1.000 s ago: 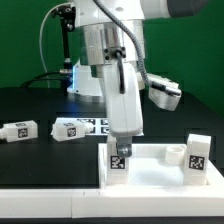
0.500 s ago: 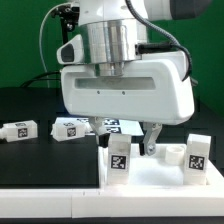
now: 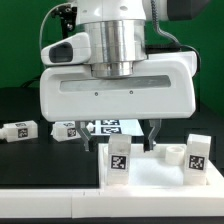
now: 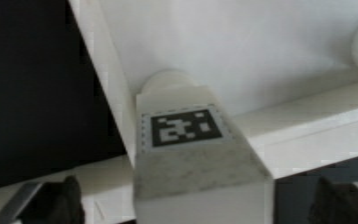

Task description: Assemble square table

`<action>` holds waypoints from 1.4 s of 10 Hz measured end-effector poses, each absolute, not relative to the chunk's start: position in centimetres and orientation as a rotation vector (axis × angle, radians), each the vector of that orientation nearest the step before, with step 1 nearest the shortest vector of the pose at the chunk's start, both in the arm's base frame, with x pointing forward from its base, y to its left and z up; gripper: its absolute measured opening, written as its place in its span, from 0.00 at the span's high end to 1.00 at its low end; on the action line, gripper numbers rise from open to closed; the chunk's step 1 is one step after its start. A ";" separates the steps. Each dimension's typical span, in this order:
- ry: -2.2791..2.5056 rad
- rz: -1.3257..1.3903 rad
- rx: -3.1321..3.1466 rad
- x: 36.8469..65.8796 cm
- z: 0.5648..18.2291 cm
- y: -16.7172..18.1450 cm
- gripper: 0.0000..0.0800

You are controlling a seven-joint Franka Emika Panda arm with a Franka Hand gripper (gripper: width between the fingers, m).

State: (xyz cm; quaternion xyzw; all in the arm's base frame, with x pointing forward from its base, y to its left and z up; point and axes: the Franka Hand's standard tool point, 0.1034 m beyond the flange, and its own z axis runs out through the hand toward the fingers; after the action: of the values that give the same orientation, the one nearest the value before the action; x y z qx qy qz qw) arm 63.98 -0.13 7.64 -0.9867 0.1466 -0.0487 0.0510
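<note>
Black desk (image 3: 28,105), green backdrop (image 3: 20,40). Your jaws stand released either side of the upright leg (image 4: 197,135), clear of it. It's at a corner of the square top (image 3: 150,176), by the desk's near edge in the exterior view. If that leg's barely seated, one brush could topple it.

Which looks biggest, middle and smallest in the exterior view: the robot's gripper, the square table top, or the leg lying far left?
1. gripper, largest, though nearness to the camera may inflate it
2. square table top
3. leg lying at the exterior view's far left
</note>
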 end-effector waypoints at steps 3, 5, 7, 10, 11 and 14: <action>0.624 -0.139 -2.968 63.9 7.6 -0.4 0.64; 1.043 -0.118 -2.848 63.8 7.6 -0.5 0.64; 1.604 -0.088 -2.572 63.5 7.4 -0.1 0.64; 2.136 -0.057 -2.109 63.5 7.4 0.0 0.64; 2.138 -0.053 -2.109 63.4 7.5 0.1 0.64; 2.125 -0.052 -2.120 63.4 7.4 0.1 0.41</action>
State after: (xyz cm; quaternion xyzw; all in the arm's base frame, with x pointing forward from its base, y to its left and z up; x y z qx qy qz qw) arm 63.43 0.11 7.40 -0.7043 0.7062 -0.0174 0.0696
